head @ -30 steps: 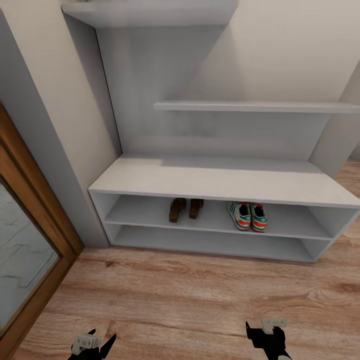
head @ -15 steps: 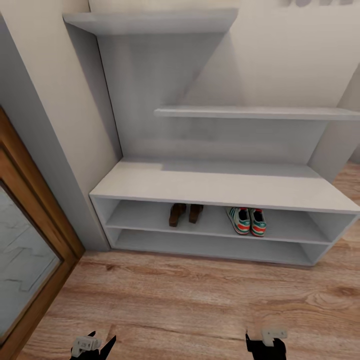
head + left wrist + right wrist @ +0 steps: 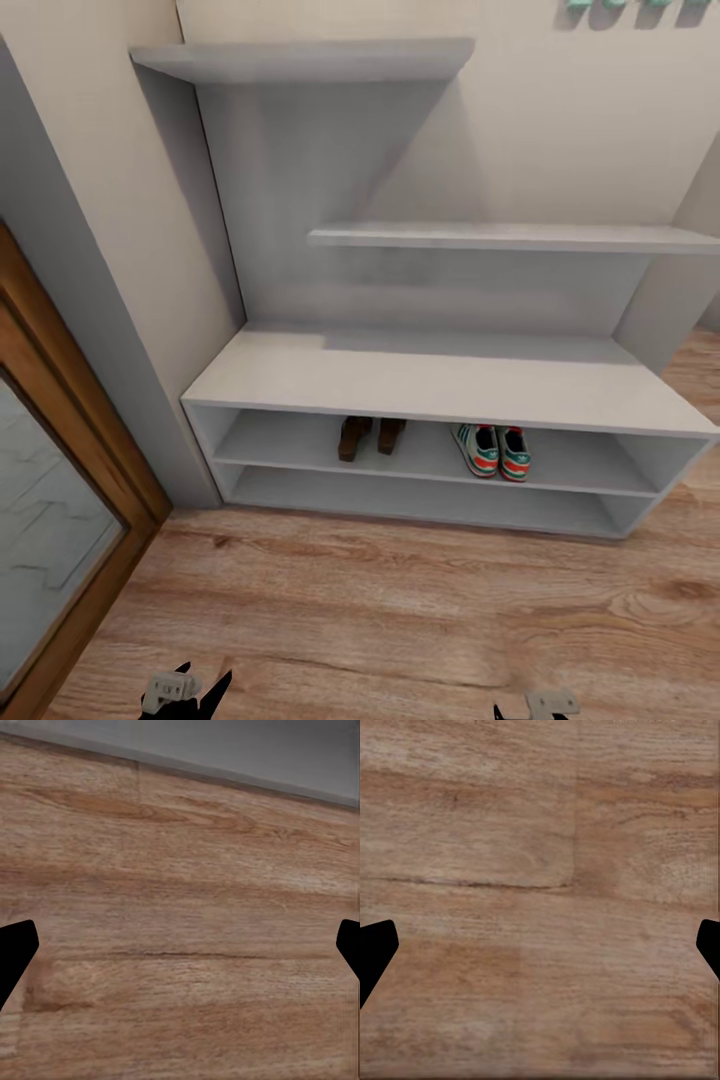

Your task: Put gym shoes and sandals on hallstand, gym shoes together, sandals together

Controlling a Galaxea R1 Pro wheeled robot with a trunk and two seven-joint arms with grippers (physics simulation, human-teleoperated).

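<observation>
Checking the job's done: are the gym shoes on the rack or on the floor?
On the rack. The gym shoes stand side by side on the hallstand's upper open shelf, right of the sandals.

A home corridor — the entry hall of a house or flat.

A light-grey hallstand [image 3: 440, 385] stands against a cream wall [image 3: 560, 130], with a low wide top, two open shelf rows beneath and stepped wall shelves [image 3: 510, 237] above. Footwear sits on its upper open row — brown sandals [image 3: 370, 436] side by side, and near them a pair of gym shoes [image 3: 492, 451] touching each other. The floor [image 3: 400, 610] is light-brown wood-grain plank, and a wood-framed panel [image 3: 60, 500], perhaps a mirror or door, lines the side wall.
</observation>
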